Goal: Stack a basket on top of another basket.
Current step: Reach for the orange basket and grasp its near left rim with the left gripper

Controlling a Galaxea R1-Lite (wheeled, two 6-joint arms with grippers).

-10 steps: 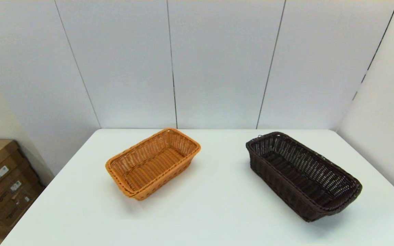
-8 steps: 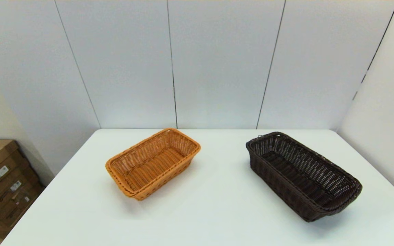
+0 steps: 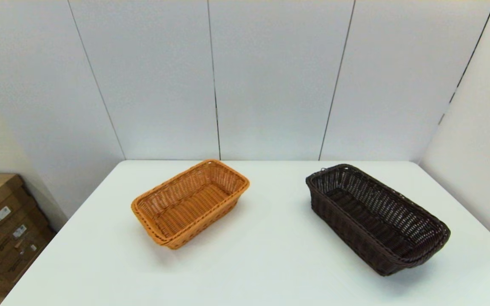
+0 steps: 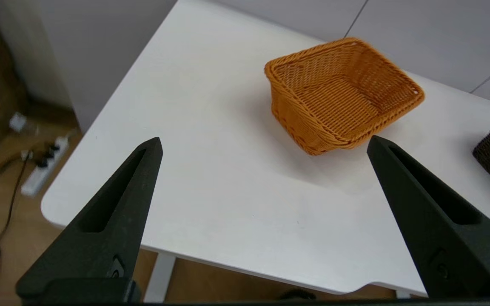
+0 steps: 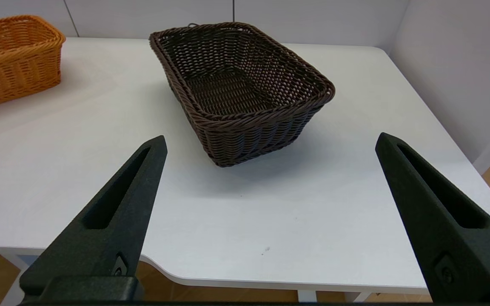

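Note:
The dark brown basket (image 3: 377, 219) sits on the right side of the white table (image 3: 266, 259), empty and upright. The orange-tan basket (image 3: 189, 203) sits left of centre, also empty, a wide gap apart from the dark one. Only a small part of my left gripper shows in the head view. My left gripper (image 4: 264, 139) hangs open over the table's near left corner, short of the orange-tan basket (image 4: 338, 89). My right gripper (image 5: 270, 137) is open above the table's near edge, with the dark brown basket (image 5: 236, 80) just beyond its fingertips. Both hold nothing.
White wall panels (image 3: 270, 85) close off the table's back and right side (image 3: 479, 153). Cardboard boxes (image 3: 2, 221) stand on the floor to the left. A power strip (image 4: 43, 165) with cables lies on the floor by the table's left corner.
Both baskets stand where they were. A small part of my left gripper now shows at the bottom left corner of the head view.

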